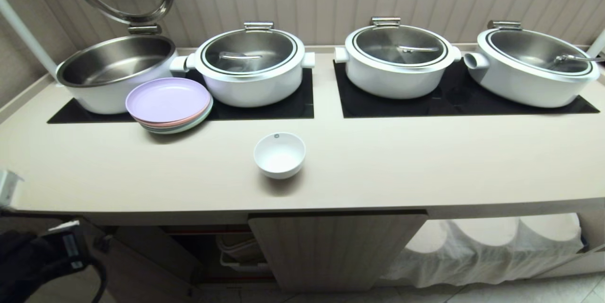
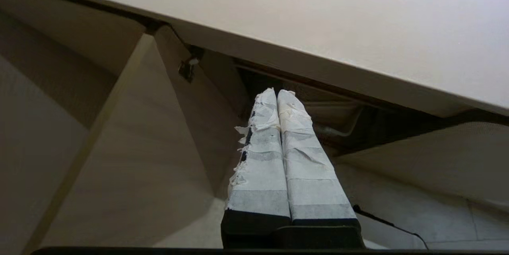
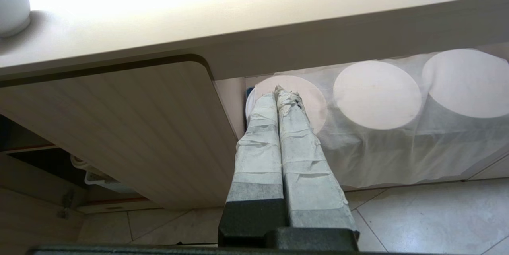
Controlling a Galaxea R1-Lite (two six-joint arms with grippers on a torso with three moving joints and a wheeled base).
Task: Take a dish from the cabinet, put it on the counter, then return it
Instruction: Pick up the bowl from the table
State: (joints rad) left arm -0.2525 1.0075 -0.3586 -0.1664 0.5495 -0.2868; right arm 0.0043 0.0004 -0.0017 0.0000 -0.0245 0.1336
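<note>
Bowl (image 1: pixel 279 154) upright on counter (image 1: pixel 401 166), near front edge, above cabinet (image 1: pixel 331 246). Left gripper (image 2: pixel 277 95) pressed together, empty, low by open door. Right gripper (image 3: pixel 283 91) pressed together, parked below counter. Risk: closed fingers nudge bowl off edge; arm clips door

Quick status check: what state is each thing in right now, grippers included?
dish: upright, empty, on the counter
cabinet: left door open, middle door shut
leftmost pot: lid raised
other three pots: lids shut
left gripper: shut, empty
right gripper: shut, empty
</note>
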